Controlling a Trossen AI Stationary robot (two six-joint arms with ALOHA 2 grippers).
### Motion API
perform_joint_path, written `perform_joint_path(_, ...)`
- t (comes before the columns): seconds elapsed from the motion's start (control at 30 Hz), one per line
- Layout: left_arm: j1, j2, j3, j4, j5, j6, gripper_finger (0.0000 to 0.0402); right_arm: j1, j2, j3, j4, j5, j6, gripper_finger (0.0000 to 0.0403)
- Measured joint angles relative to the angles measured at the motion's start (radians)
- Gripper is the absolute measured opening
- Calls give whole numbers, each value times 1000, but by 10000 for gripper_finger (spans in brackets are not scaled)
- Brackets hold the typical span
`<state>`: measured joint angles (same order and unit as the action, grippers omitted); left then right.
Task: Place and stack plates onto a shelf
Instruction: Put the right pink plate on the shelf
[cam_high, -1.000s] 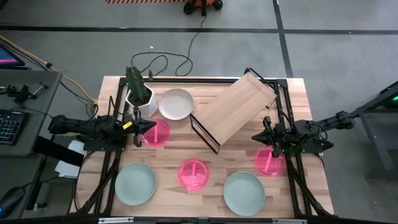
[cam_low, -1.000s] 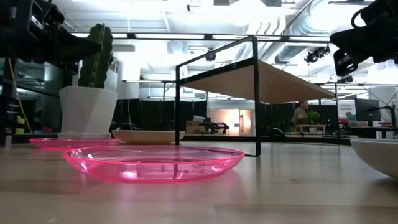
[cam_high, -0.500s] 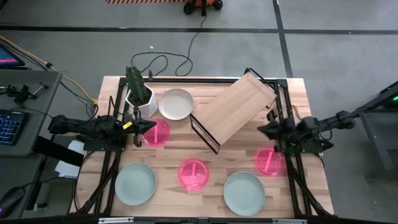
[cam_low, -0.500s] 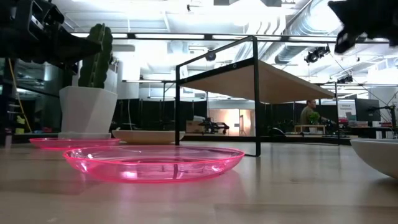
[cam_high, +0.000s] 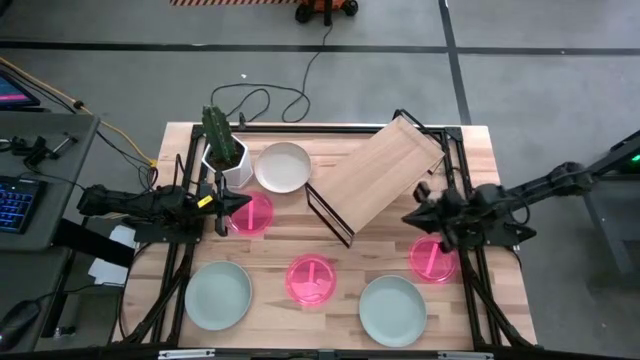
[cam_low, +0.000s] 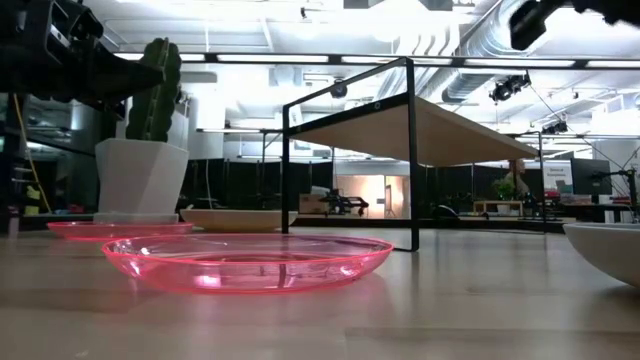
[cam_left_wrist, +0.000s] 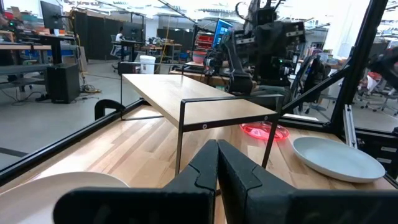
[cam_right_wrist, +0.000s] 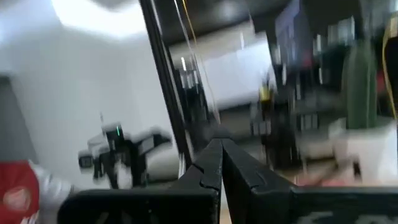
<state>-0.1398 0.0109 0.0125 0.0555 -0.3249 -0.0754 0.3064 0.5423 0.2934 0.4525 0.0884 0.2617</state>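
Plates all sit on the bench (cam_high: 330, 250), none on the shelf (cam_high: 380, 172) yet, so we judge no stacking has begun.

What changed: over the last second the right arm swung. Its gripper (cam_high: 414, 217) was already pointing roughly sideways beside the right pink plate (cam_high: 432, 258); now it points left toward the shelf's near right side and sits higher, as it has climbed to the top edge of the low view. It lifted off without a plate, and the right pink plate has not moved. We read this as a reposition, not a pick.

Right gripper: fingers (cam_right_wrist: 214, 163) pressed together in its wrist view, nothing between them, touching nothing.

Left gripper (cam_high: 247, 203): unchanged, hanging over the far-left pink plate (cam_high: 254, 215), fingers (cam_left_wrist: 214, 165) together and empty. It faces the shelf across the bench.

Where things are:
- cream plate (cam_high: 283, 166) far, just left of the shelf, beside the cactus pot (cam_high: 228, 160)
- middle pink plate (cam_high: 311, 279) near, centre
- grey-green plates near left (cam_high: 217, 294) and near right (cam_high: 392, 309)
- shelf sits at an angle, far right of centre, top board bare

Next move likely needs one of the grippers to spread and come down on a plate rim. The pink rims look thin and slick, so a slip is a risk.
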Motion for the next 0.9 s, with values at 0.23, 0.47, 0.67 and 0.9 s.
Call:
perform_joint_path(0.23,0,0,0,0,0,0,0,10,175,443,-869,64,457,1)
perform_joint_path(0.47,0,0,0,0,0,0,0,118,361,663,-1380,53,926,1)
perform_joint_path(0.67,0,0,0,0,0,0,0,205,481,623,-1465,58,1169,1)
perform_joint_path(0.9,0,0,0,0,0,0,0,209,602,527,-1435,61,1293,0)
